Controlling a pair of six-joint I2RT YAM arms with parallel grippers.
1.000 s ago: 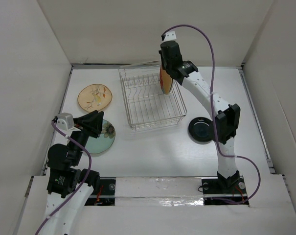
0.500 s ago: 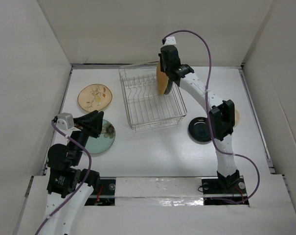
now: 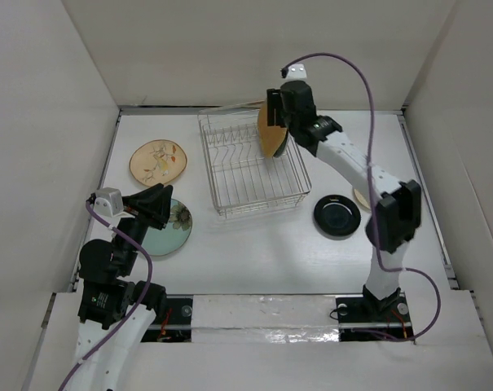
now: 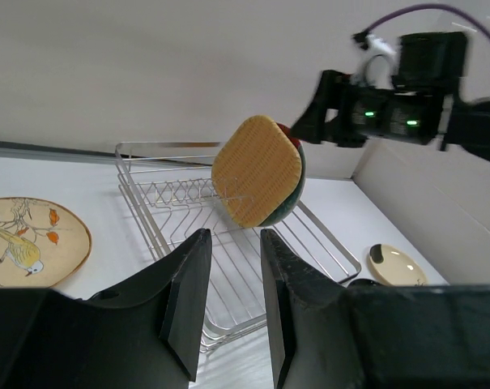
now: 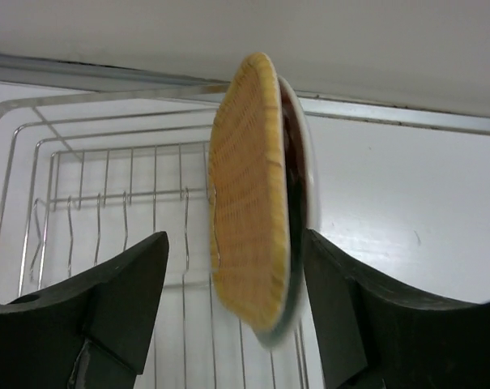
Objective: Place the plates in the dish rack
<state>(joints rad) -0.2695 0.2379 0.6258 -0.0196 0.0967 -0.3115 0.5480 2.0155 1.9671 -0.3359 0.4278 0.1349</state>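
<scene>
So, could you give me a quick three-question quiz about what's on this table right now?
1. True or false: the small black plate sits inside the dish rack.
2. Which plate lies closest to the left gripper? A tan floral, B pale green floral, C small black.
3. How many plates stand upright in the rack?
Key: 1 false, it lies on the table beside the rack. 2 B. 3 two, the orange-tan square plate with the red-and-teal plate behind it.
</scene>
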